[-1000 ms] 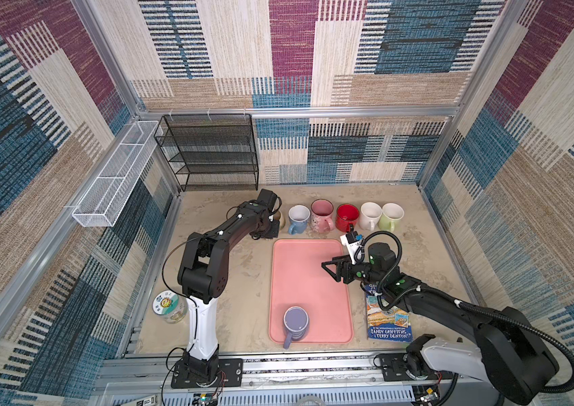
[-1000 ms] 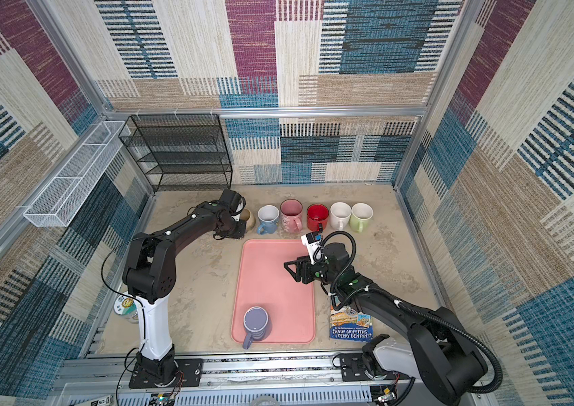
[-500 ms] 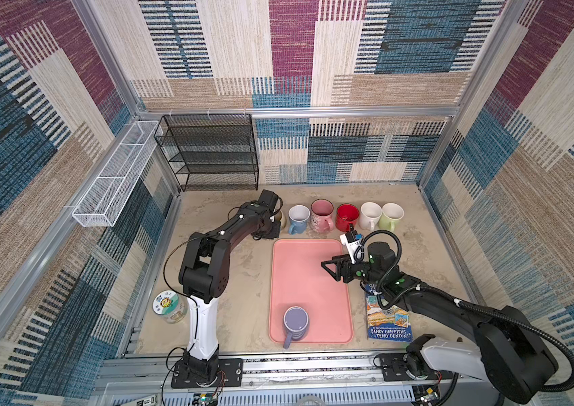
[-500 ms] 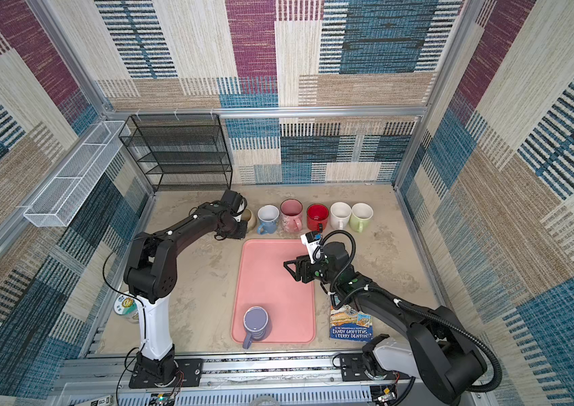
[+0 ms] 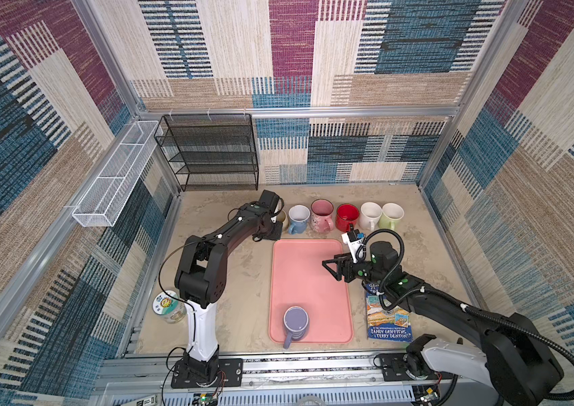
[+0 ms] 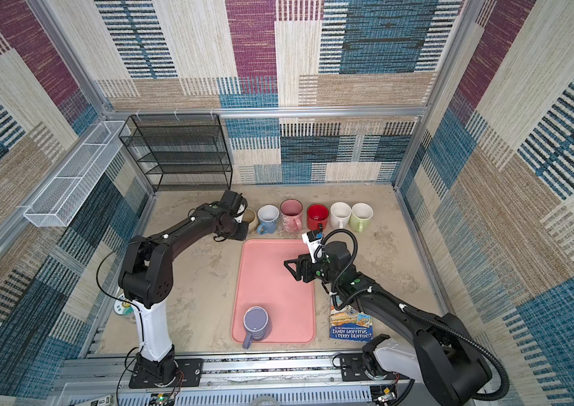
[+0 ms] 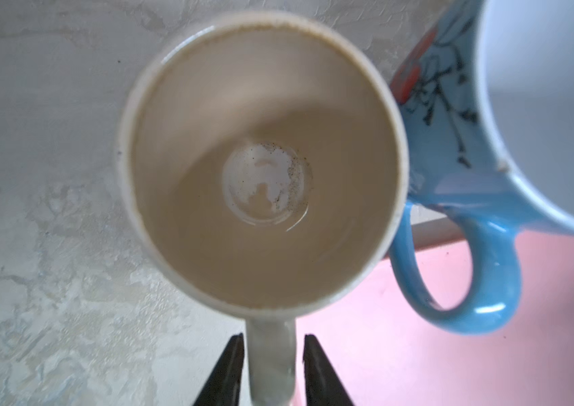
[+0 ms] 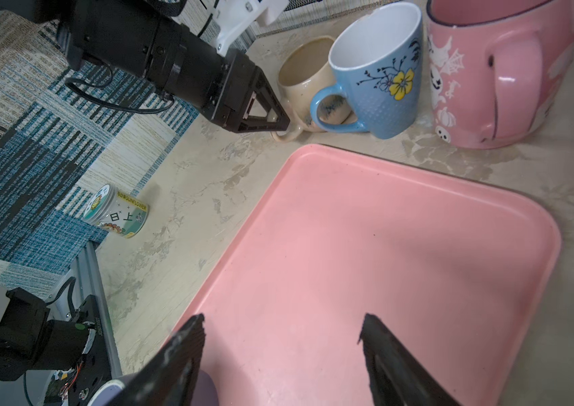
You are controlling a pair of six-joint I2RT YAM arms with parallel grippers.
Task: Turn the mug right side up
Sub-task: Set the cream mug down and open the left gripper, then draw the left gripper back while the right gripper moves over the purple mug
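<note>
A beige mug stands upright, mouth up, at the left end of the mug row. My left gripper is at its handle. The fingers sit on either side of the handle with a thin gap on each side, so the gripper is open. A purple mug stands on the near end of the pink tray, its handle toward the front. Its top looks flat, like a base. My right gripper hovers open and empty over the tray's far right part.
Right of the beige mug stand a blue mug, a pink mug, a red mug, a white mug and a green mug. A book lies right of the tray. A jar lies at the front left, and a black rack stands at the back.
In the top views both arms and all the mugs stand where they were; no shift shows.
</note>
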